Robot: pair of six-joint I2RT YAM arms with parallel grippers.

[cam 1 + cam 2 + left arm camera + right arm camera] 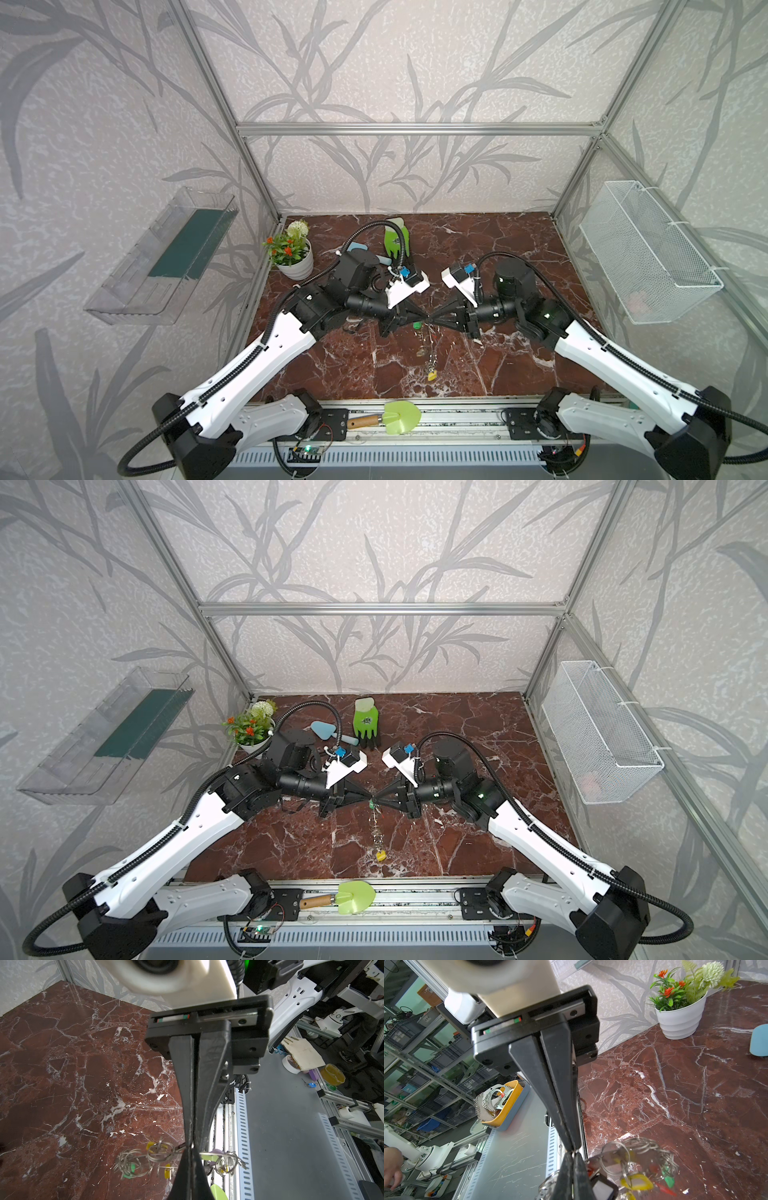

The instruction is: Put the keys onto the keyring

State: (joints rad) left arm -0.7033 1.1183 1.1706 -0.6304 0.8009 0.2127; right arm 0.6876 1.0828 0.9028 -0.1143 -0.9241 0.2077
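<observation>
Meeting tip to tip above the red-brown, white-veined marble table (498, 257), the left gripper (424, 320) and right gripper (434, 321) appear in both top views as two black tapered wedges, each with jaws clenched. Below their junction the keys (430, 357) hang as one slender chain of silver wire loops. One green tag (417, 327) and one yellow tag (432, 376) can be made out. Also shown are one green fabric glove (392, 241), one ribbed white flowerpot (296, 268), and one green trowel (401, 417) with a wooden handle, lying on the front rail.

Left wrist view: both grippers' fingers are pressed flat together, nipping one small split ring (191, 1145) between the two pairs of tips. Tangled round wire rings spread to either side, carrying one green tag (129, 1169) and at least two yellow oblong plastic tags. Blur hides the key blades.

Right wrist view: the split ring (575, 1152) sits at the nip. The bunch beside it shows two yellow tags, one green, blurred red ones, and one black-framed white tag (604, 1188). The flat keyring cannot be told apart from the tangle in any view.
</observation>
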